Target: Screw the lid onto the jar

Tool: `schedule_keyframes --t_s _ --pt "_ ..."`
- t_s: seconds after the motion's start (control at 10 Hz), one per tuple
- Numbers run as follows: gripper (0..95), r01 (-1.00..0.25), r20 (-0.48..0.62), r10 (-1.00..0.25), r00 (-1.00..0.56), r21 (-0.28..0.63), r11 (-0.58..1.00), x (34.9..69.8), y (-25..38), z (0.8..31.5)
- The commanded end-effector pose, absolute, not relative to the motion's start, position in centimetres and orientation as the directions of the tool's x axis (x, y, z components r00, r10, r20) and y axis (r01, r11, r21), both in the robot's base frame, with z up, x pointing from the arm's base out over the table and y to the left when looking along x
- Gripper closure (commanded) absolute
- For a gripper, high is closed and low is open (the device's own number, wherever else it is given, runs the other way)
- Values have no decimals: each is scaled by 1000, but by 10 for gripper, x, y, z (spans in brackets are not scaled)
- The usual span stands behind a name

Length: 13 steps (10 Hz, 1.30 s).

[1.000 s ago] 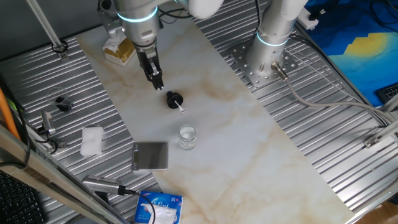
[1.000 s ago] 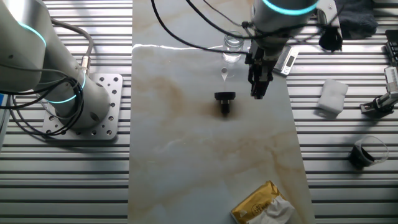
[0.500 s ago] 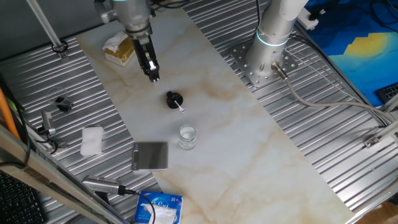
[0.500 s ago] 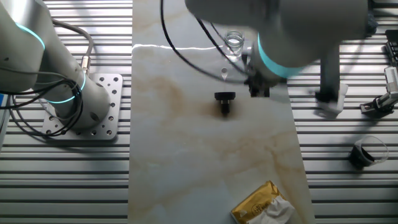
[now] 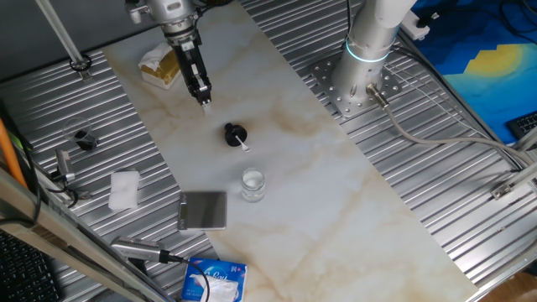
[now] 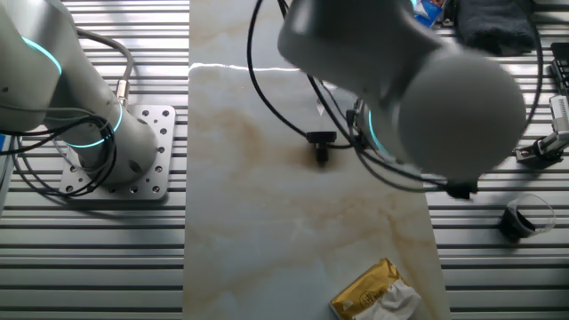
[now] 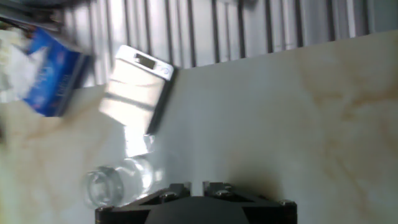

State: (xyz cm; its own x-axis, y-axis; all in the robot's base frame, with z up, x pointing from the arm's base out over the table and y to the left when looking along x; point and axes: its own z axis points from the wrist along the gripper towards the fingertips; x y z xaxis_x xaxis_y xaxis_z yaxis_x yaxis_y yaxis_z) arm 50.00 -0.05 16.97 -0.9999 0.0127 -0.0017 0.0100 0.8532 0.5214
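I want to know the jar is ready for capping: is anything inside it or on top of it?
Nothing sits on the jar; its mouth is open, and the lid lies apart on the table. It looks empty through the glass, though glints could hide something small.

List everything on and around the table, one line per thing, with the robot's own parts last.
lid: one, black with a short white bit, middle of the marble table.
jar: one, clear glass, upright, nearer the camera than the lid.
scale: one, grey square, left of the jar.
packet: one, blue and white, table's near edge.
wrapper: one, gold and white, far end of the table.
pad: one, white, on the ribbed metal at left.
second arm: one, white, bolted to a base plate at right.
gripper: one, black fingers, raised beyond the lid, holding nothing visible.
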Motion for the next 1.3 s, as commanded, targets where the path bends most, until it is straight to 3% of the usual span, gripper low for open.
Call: schedule_keyframes --t_s 0.1,0.9,1.3 --pt "950 -14 -16 -8 -1000 458 889 500 0 170" --pt "950 -65 -37 -54 -998 411 909 500 0 170" --pt "950 -170 -54 -161 -985 394 903 500 0 170"
